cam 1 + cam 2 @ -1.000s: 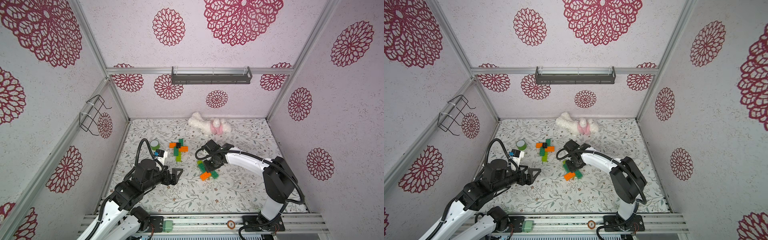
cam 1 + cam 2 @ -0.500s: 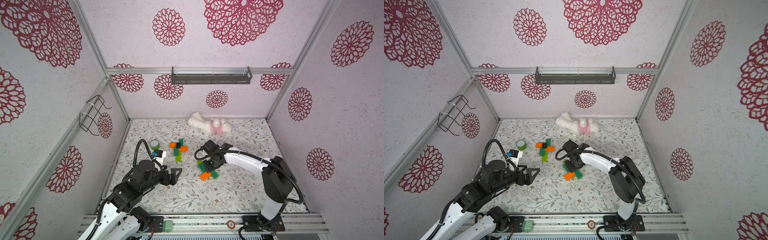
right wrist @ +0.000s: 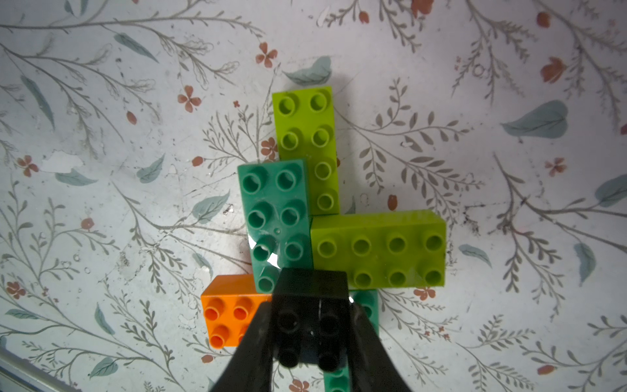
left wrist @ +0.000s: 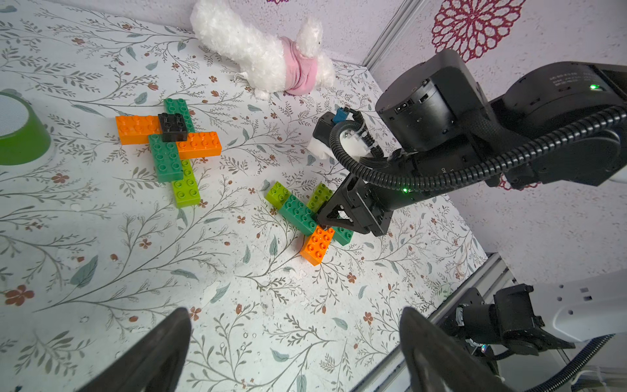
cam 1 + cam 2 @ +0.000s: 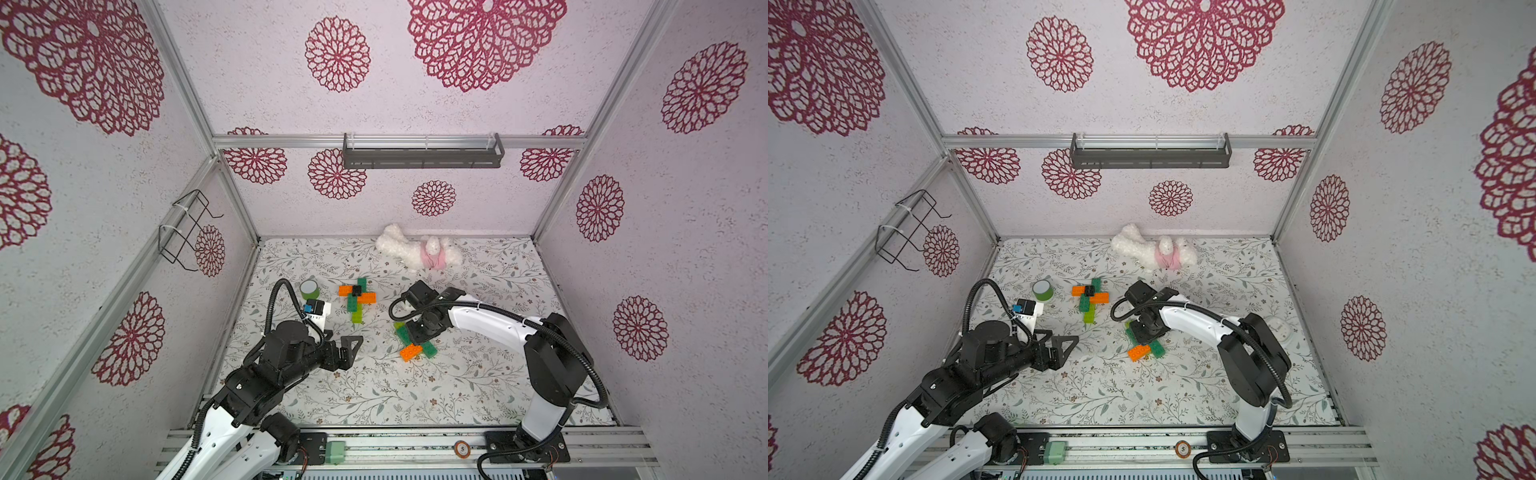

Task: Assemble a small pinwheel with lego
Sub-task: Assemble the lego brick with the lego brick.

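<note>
We hold the black brick point(image 3: 307, 305) clamped in our right tool point(image 3: 307, 336) over the unfinished pinwheel point(image 3: 274, 203)'s hub; next, we judge, a square press down. Left tool point(image 4: 295, 315), at its nine o'clock, stands apart.

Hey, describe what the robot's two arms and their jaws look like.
Both the left arm and right arm have white links joined by bulky black joints, each with a ribbed black cable looping beside the wrist. The jaws are black, with triangular cut-outs. Small green lights glow on the right arm.

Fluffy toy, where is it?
In both top views the fluffy toy lies at the far middle, near the back wall, beyond the lego cross.
</note>
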Controlling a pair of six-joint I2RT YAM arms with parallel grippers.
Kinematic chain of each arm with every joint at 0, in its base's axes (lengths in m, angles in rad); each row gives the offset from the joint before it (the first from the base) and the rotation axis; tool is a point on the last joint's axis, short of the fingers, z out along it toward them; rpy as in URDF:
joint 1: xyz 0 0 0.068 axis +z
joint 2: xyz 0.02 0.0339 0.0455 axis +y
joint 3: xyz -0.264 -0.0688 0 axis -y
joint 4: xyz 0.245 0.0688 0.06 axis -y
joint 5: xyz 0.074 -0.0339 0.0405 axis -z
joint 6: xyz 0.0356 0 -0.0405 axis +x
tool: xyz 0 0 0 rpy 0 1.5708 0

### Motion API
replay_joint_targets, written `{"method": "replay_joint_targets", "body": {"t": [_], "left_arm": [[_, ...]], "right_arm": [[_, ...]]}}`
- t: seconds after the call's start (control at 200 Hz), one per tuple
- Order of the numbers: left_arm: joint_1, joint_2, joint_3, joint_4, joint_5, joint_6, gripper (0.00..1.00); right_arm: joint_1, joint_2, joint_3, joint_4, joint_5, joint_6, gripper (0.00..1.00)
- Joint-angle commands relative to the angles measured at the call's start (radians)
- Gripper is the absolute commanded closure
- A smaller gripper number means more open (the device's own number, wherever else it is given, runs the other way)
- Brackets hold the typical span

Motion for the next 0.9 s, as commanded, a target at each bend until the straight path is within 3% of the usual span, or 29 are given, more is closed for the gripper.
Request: {"method": "replay_joint_targets", "body": {"t": [0.0, 0.896], "left_arm": [[0.006, -0.002, -0.006, 0.001, -0.009, 0.012, 0.03], [0.007, -0.003, -0.007, -0.002, -0.019, 0.010, 0.03]], "right_arm": [[0.005, -0.008, -0.032, -0.078, 0.034, -0.006, 0.72], [-0.002, -0.007, -0.032, -0.117, 0.029, -0.120, 0.72]]}}
